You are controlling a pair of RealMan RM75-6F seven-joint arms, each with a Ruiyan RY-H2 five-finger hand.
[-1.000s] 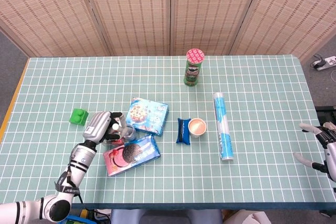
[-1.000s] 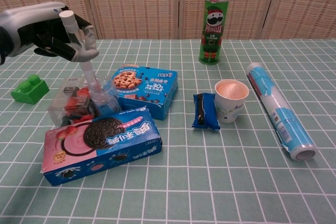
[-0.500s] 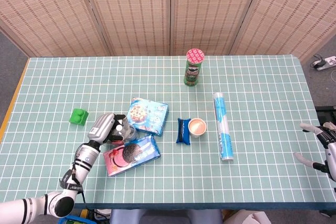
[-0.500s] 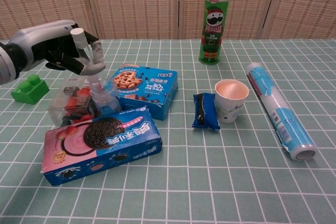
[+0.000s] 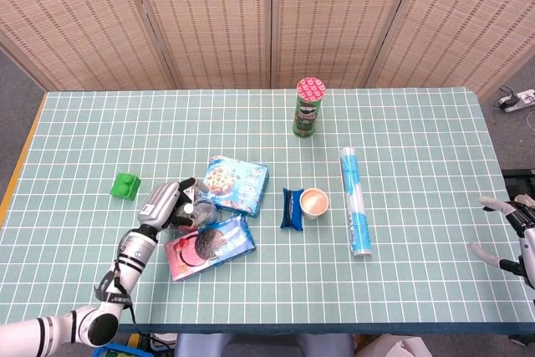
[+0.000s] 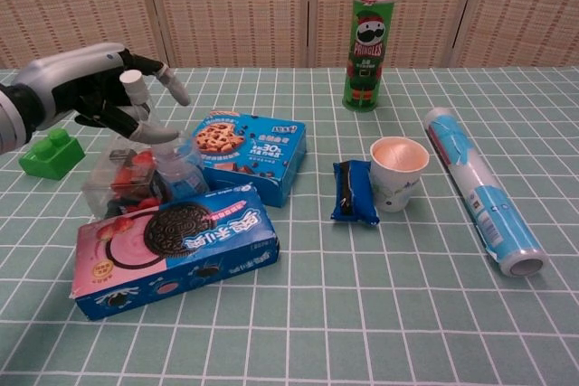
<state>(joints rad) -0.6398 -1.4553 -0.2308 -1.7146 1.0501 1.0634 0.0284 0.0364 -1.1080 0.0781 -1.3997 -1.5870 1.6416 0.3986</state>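
White-capped clear tube, one, upright in a clear container on the table.
Your left hand is open around its top; your right hand (image 5: 512, 227) lies open.

The clear container stands upright at the near left of the table, a white capped tube in it rising between the fingers of the left hand (image 6: 95, 88); its rounded base is clear; it sits just behind the pink and blue Oreo box (image 6: 174, 248), beside the blue cookie box (image 6: 255, 156) and against a clear packet of red sweets (image 6: 122, 183).
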